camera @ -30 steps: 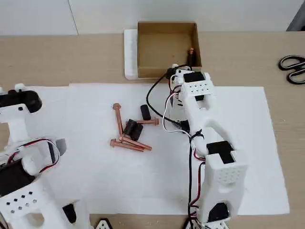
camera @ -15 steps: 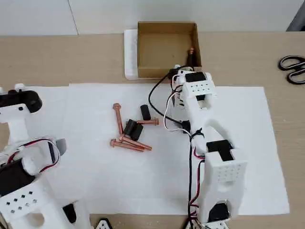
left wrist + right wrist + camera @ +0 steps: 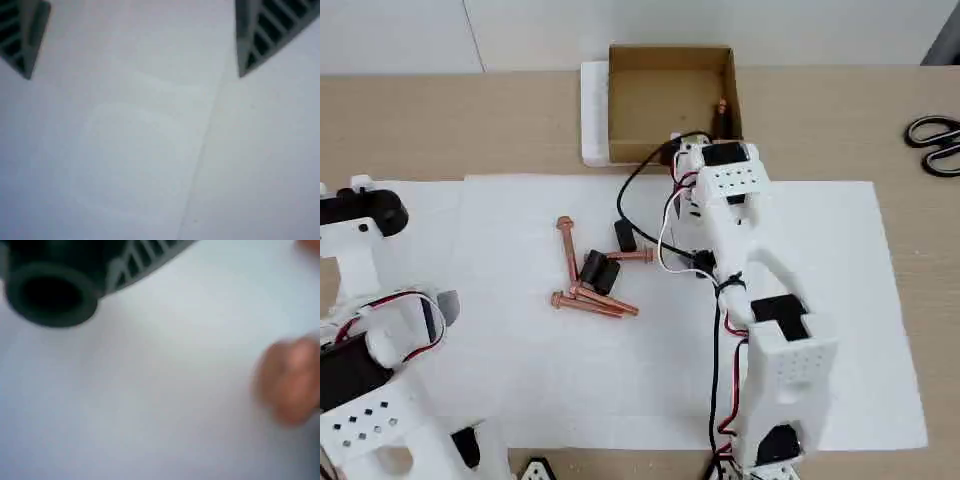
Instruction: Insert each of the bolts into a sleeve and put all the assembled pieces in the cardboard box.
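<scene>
Right gripper [image 3: 75,287] is clamped on a black sleeve [image 3: 50,297] above the white sheet [image 3: 520,380], near its far edge, just short of the cardboard box [image 3: 660,100]. Left gripper [image 3: 135,40] hangs spread wide over the sheet near its left edge. Loose copper bolts [image 3: 567,245] and loose sleeves [image 3: 600,272] lie mid-sheet. One assembled piece [image 3: 722,115] leans on the box's right wall.

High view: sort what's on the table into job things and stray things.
Job: copper bolts, black sleeves, cardboard box, assembled piece in the box.
Stray: scissors, white foam block, white sheet.
</scene>
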